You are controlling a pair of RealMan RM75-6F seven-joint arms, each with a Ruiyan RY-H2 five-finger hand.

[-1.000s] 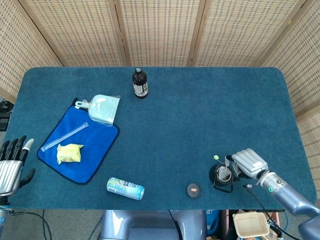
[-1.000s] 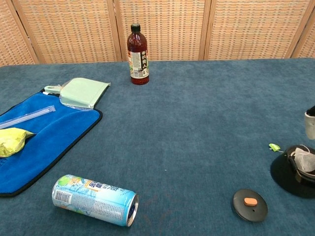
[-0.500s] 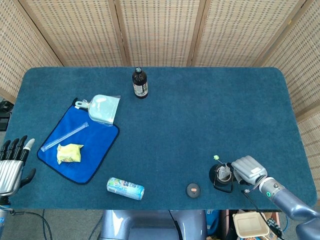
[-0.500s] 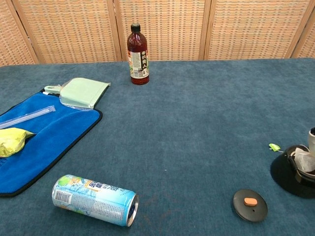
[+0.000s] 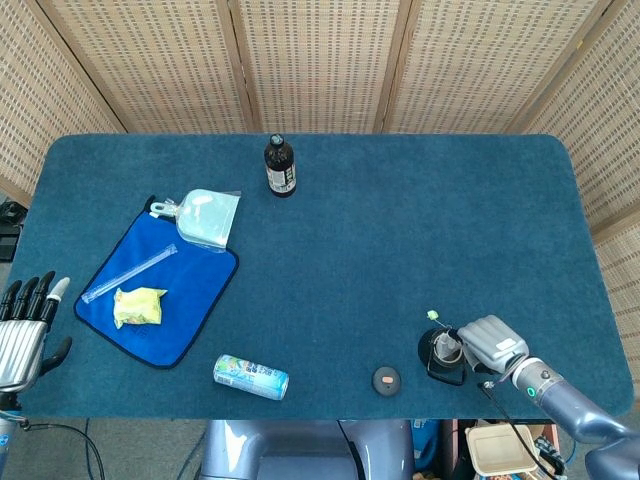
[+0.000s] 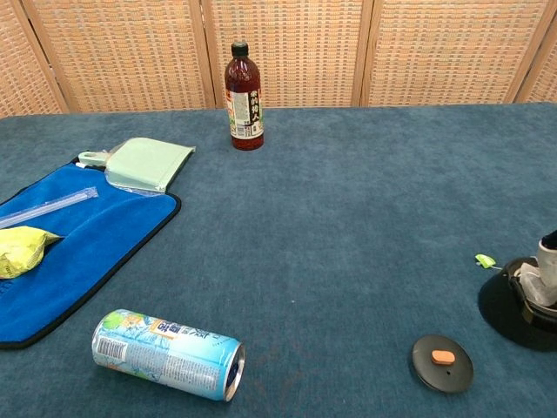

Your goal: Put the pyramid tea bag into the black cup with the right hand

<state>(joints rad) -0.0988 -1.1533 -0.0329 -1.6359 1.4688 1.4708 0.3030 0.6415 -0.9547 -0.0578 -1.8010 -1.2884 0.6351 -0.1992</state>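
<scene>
A: Your head view lists both hands. The right robot hand (image 5: 489,343) sits at the near right of the tabletop (image 5: 400,230), just beside the black cup (image 5: 440,352) and touching its rim side. The left robot hand (image 5: 22,335) rests off the tabletop's left edge, fingers straight and apart, holding nothing.

B: And the chest view?

A: It omits your left hand entirely. Of the right it shows only a pale sliver (image 6: 548,266) at the frame's right edge, over the cup (image 6: 522,305). It does give you a closer look at the green tag (image 6: 485,260) lying on the tabletop just left of the cup, with a thin string running toward the cup's mouth.

B: Where is the pyramid tea bag?

A: Inside the cup. The head view shows pale material (image 5: 446,347) in the cup's opening; the chest view shows the same pale shape (image 6: 533,280) at the rim, partly hidden by your hand.

B: Is the right hand gripping it?

A: You cannot tell. The fingers point down toward the cup and are hidden under the back of the hand in the head view; the chest view crops them.

B: Other entries?

A: 1 round black lid (image 5: 386,379) with an orange spot, near the cup's left. 1 can (image 5: 250,376) on its side. 1 dark bottle (image 5: 280,166) upright at the far edge. 1 blue cloth (image 5: 190,290) carrying a yellow packet (image 5: 138,306), a clear tube (image 5: 128,274) and a pale green dustpan (image 5: 208,218).
</scene>
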